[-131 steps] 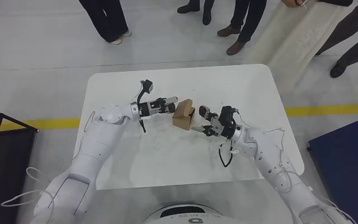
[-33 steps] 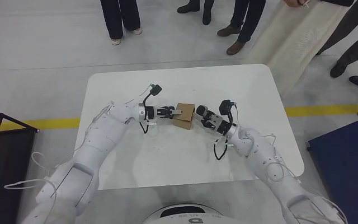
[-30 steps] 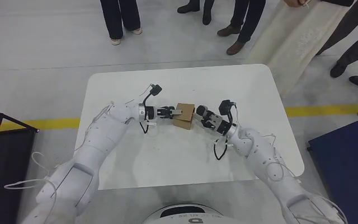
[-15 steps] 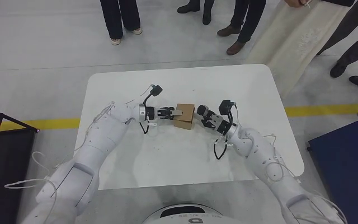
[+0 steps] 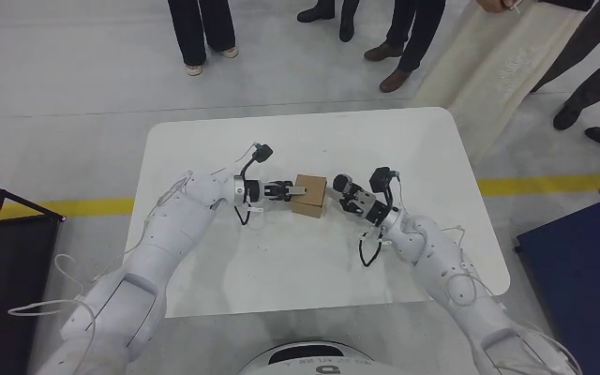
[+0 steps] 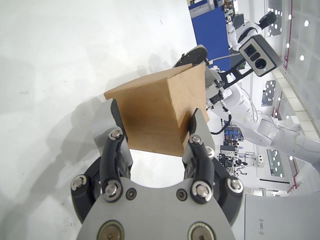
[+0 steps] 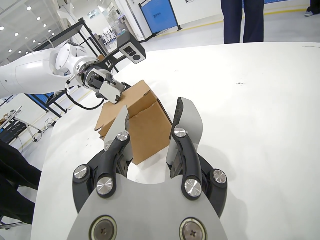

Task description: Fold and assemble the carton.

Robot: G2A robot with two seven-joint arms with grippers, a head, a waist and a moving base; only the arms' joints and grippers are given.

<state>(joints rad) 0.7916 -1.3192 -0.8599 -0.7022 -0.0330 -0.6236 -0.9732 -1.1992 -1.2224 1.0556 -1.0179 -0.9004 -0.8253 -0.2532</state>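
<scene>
A small brown carton stands on the white table near its middle, with its top flaps folded down. My left gripper comes in from the left and is shut on the carton, one finger on each side of a corner. In the right wrist view the left gripper rests at the carton's far top edge. My right gripper is part shut just right of the carton, with the near right corner between its fingers.
Several people stand on the floor beyond the table's far edge. A pale draped object is at the far right. Bare tabletop lies in front of the carton and to both sides.
The carton, tilted with a flap up 4.4 s ago, now sits square with its top down. The left gripper has closed in on it. The right gripper has eased slightly back and away.
</scene>
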